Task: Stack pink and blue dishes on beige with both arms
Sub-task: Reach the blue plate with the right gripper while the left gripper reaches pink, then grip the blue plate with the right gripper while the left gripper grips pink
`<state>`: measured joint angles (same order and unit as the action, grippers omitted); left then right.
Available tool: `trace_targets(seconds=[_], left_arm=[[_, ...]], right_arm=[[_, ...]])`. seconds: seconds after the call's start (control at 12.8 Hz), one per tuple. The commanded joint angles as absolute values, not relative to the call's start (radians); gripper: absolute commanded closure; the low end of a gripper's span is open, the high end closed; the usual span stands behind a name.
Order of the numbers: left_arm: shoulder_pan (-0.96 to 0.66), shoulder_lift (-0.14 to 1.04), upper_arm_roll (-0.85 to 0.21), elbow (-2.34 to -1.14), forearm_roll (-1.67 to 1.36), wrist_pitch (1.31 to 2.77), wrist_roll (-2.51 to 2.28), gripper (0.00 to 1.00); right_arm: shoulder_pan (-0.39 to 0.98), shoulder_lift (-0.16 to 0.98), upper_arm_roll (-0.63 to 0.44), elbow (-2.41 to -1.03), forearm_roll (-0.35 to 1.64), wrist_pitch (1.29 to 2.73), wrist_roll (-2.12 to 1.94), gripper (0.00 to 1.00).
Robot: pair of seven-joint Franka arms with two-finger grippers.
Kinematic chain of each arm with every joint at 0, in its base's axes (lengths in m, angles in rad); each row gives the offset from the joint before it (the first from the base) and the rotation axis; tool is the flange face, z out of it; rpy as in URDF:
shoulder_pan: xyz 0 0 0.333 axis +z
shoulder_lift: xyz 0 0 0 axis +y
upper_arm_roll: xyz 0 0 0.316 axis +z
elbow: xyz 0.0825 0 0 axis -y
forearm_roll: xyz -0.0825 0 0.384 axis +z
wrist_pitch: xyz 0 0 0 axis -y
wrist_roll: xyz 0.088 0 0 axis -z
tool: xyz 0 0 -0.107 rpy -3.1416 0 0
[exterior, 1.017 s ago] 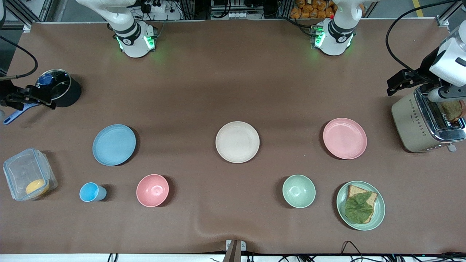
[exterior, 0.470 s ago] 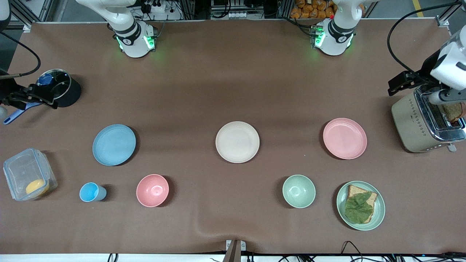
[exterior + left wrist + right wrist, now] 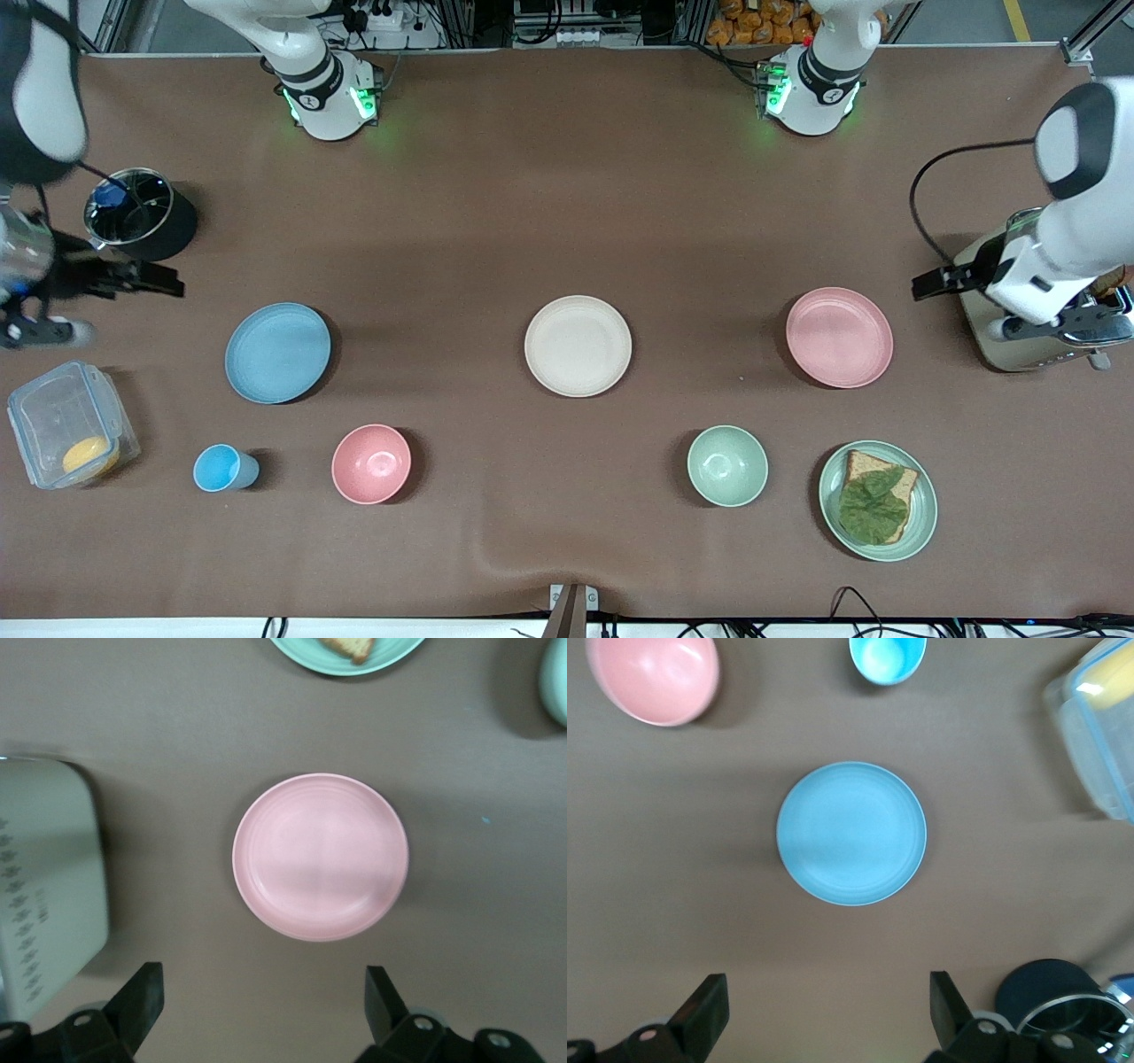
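— Where do the plates lie?
— The beige plate [image 3: 578, 346] sits mid-desk, bare. The pink plate [image 3: 839, 337] lies toward the left arm's end, just beside the toaster [image 3: 1019, 306]; the blue plate [image 3: 277, 352] lies toward the right arm's end of the desk.
— And the grippers?
— The left gripper [image 3: 257, 1005] hangs over the toaster's edge, jaws spread wide and empty, well apart from the pink plate. The right gripper [image 3: 824, 1010] hangs near the black pot [image 3: 142, 217] at the desk's edge, equally wide, clear of the blue plate.
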<state>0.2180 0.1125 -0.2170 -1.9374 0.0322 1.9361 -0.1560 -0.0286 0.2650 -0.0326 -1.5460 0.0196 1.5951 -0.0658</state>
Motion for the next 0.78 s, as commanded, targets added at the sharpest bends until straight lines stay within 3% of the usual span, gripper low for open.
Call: trace_targets(seconds=[0.0, 0.31, 0.47, 0.7], left_arm=[[0.253, 0.112, -0.224, -2.092, 0.044, 2.113, -0.141, 0.0], [0.294, 0.219, -0.222, -2.178, 0.063, 2.307, -0.141, 0.0], [0.314, 0.256, -0.222, -2.216, 0.126, 2.39, -0.146, 0.0], [0.348, 0.316, -0.224, -2.22, 0.129, 2.428, -0.146, 0.0]], right_arm=[[-0.06, 0.479, -0.034, -1.471, 0.015, 1.624, -0.058, 0.0], [-0.187, 0.584, -0.031, -1.511, 0.031, 1.762, -0.083, 0.0], [-0.183, 0.575, -0.028, -1.616, 0.032, 1.917, -0.081, 0.0], [-0.176, 0.54, -0.028, -1.733, 0.034, 2.032, -0.078, 0.0]])
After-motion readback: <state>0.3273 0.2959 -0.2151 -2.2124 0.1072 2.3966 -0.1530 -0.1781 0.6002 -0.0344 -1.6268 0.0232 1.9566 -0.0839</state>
